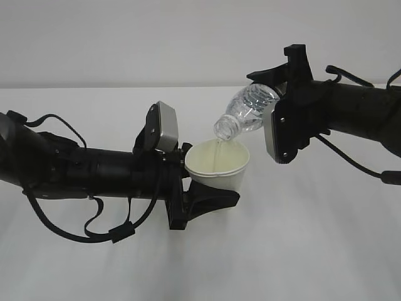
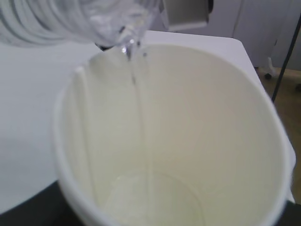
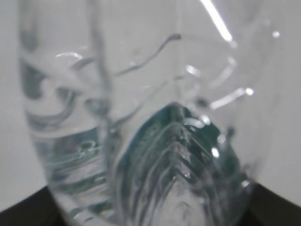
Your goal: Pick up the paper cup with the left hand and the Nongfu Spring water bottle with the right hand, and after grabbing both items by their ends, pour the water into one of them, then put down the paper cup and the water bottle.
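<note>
My left gripper (image 1: 218,188) is shut on the lower part of the white paper cup (image 1: 220,164), holding it upright and slightly tilted above the table. My right gripper (image 1: 277,100) is shut on the clear ribbed water bottle (image 1: 249,108), which is tipped with its open mouth (image 1: 226,128) down over the cup's rim. A thin stream of water (image 2: 137,106) runs from the bottle (image 2: 70,19) down the cup's cream inner wall (image 2: 202,122) and pools at the bottom (image 2: 155,200). In the right wrist view the bottle (image 3: 141,141) fills the frame and the dark fingers show at the bottom corners.
Both arms hang over a white table (image 1: 313,251) with a plain pale wall behind. In the left wrist view the table's far right corner (image 2: 235,47) shows, with floor and a dark stand leg (image 2: 287,61) beyond it.
</note>
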Motion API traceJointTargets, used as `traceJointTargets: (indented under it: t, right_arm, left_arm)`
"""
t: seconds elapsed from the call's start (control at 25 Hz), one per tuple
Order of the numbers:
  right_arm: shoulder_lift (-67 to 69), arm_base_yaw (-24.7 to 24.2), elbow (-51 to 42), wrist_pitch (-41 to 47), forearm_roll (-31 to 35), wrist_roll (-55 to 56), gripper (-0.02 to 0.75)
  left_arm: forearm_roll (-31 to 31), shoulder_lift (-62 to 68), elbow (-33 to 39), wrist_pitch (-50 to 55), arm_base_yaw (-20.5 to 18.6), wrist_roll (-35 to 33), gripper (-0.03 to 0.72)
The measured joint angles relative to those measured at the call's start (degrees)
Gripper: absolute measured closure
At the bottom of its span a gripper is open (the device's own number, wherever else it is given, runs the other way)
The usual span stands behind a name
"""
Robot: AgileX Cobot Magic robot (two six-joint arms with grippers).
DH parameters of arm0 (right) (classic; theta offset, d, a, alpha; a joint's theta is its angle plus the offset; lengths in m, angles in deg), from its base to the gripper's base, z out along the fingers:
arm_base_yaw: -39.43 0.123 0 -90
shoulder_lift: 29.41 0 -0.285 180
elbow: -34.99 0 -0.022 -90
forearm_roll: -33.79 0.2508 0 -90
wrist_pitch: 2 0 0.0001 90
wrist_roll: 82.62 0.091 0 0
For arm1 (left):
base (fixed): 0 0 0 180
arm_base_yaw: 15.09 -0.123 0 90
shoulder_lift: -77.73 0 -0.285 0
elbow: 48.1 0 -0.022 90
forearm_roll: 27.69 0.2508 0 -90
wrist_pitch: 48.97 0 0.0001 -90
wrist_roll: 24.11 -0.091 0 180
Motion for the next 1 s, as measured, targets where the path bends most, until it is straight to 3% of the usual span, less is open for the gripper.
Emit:
traceJointTargets:
  t: [1.0]
  right_arm:
    - [0.0,0.0,0.0,0.0,0.1,-1.27,0.272]
  left_arm:
    - [0.0,0.0,0.0,0.35,0.0,0.0,0.217]
